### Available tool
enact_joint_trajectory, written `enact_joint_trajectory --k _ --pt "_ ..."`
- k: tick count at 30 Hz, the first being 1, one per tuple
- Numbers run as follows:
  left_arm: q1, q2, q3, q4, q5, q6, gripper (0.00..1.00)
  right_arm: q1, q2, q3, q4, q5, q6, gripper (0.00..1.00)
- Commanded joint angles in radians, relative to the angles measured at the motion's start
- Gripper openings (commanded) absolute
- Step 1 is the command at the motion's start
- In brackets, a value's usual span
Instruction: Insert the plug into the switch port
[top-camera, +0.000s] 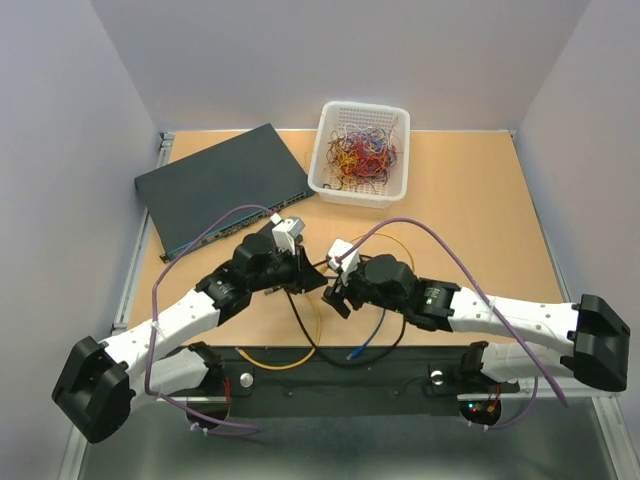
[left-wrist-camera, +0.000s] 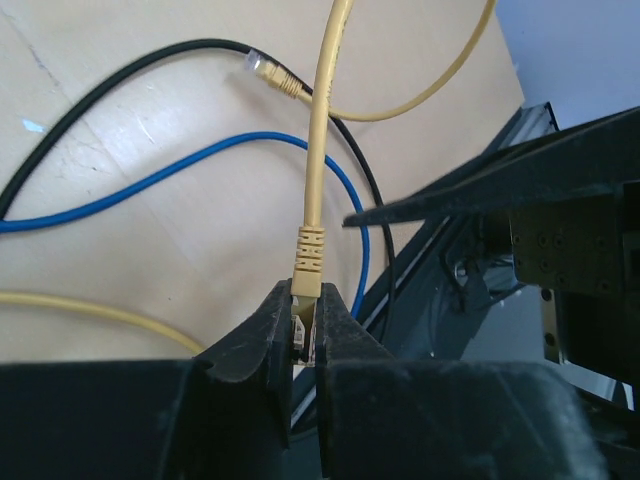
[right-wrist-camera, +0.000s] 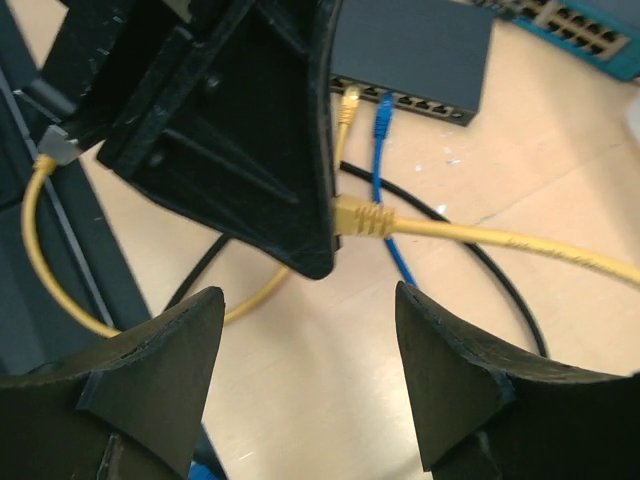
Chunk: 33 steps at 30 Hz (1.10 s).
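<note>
My left gripper (left-wrist-camera: 305, 322) is shut on the yellow plug (left-wrist-camera: 309, 255); its yellow cable runs up and away over the table. In the right wrist view the left gripper (right-wrist-camera: 250, 150) holds that plug (right-wrist-camera: 360, 217) above the tabletop, short of the small black switch (right-wrist-camera: 410, 45). The switch's port row (right-wrist-camera: 430, 102) faces me; a yellow plug (right-wrist-camera: 350, 98) and a blue plug (right-wrist-camera: 383, 108) sit in two of its ports. My right gripper (right-wrist-camera: 310, 345) is open and empty, just beside the left one. In the top view both grippers (top-camera: 300, 270) (top-camera: 335, 297) meet at mid-table and hide the switch.
A large dark blue-grey box (top-camera: 225, 185) lies at the back left, its teal port face in the right wrist view (right-wrist-camera: 585, 25). A white basket (top-camera: 362, 150) of tangled wires stands at the back. Black (left-wrist-camera: 120, 80), blue (left-wrist-camera: 200, 160) and yellow (top-camera: 290, 362) cables loop over the table.
</note>
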Motion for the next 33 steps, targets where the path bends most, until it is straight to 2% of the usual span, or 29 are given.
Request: enact_joint_trajectory --k 1,6,10,19,27,33 --pt "-0.012 -0.047 0.001 -0.043 0.063 -0.021 0.0 0.08 -0.018 0.05 0.022 0.206 -0.085 0.74" --pt "-0.019 -0.093 0.008 -0.105 0.039 -0.041 0.0 0.155 -0.099 0.044 0.028 0.304 -0.151 0.74" --pt "-0.024 -0.107 0.009 -0.145 0.051 -0.056 0.0 0.166 -0.113 0.038 0.038 0.347 -0.197 0.74" --pt "-0.032 -0.205 0.018 -0.229 0.077 -0.069 0.0 0.166 0.066 0.061 0.042 0.509 -0.237 0.74" --pt "-0.033 -0.23 0.026 -0.263 0.082 -0.063 0.0 0.169 0.048 0.073 0.116 0.482 -0.251 0.74" --pt "-0.033 -0.207 0.031 -0.261 0.076 -0.059 0.0 0.216 0.025 0.087 0.139 0.433 -0.268 0.74"
